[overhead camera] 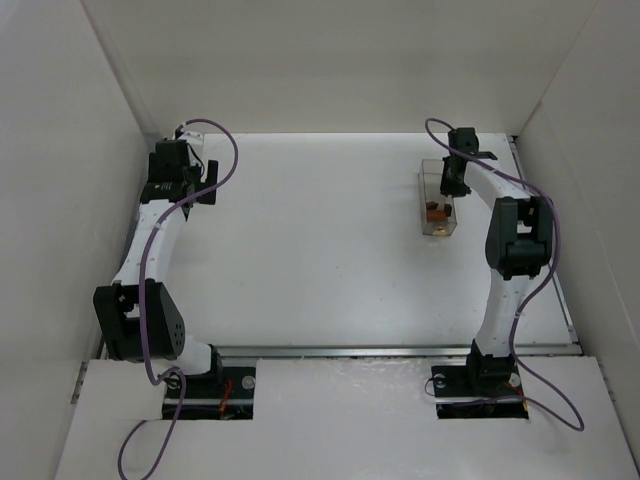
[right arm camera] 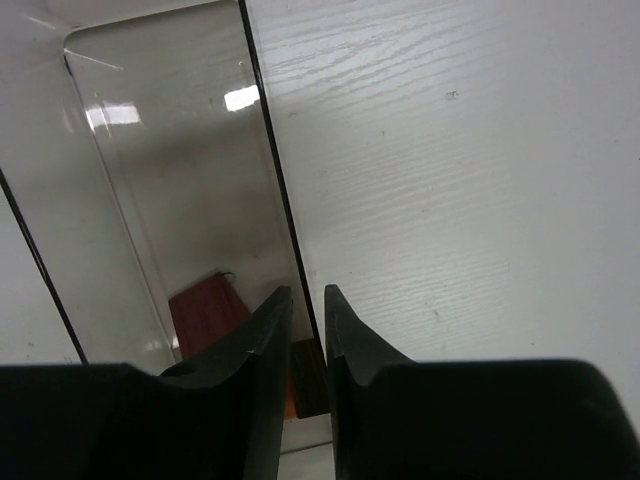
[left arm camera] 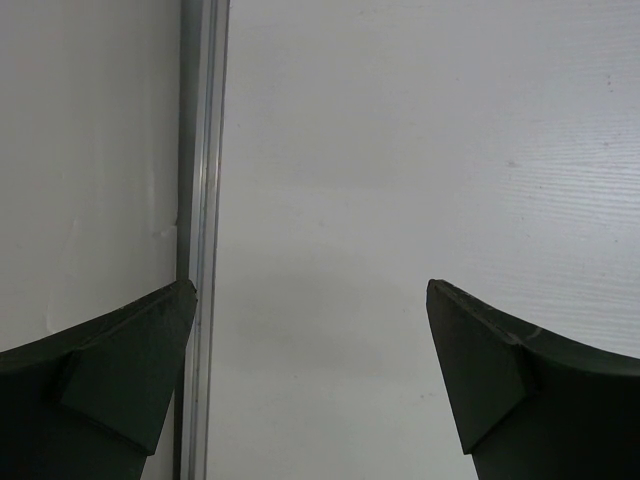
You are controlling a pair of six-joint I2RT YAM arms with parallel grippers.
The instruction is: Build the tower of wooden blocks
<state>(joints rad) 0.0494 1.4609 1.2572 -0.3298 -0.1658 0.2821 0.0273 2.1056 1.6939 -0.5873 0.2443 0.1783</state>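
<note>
The right claw (right arm camera: 307,291) is sitting narrow astride the clear box's (right arm camera: 180,170) side wall, likely to tip it, though I cannot tell whether it is gripping; the wood blocks (right arm camera: 205,312) are lying inside; the left claw (left arm camera: 310,290) is gaping wide, idle.

White table (overhead camera: 330,260), clear container (overhead camera: 428,190) at far right

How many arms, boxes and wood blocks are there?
Arms: 2, left arm, right arm
Clear box: 1
Wood blocks: at least 2, red-brown block, dark brown block; others too small to tell
Total: at least 5
</note>
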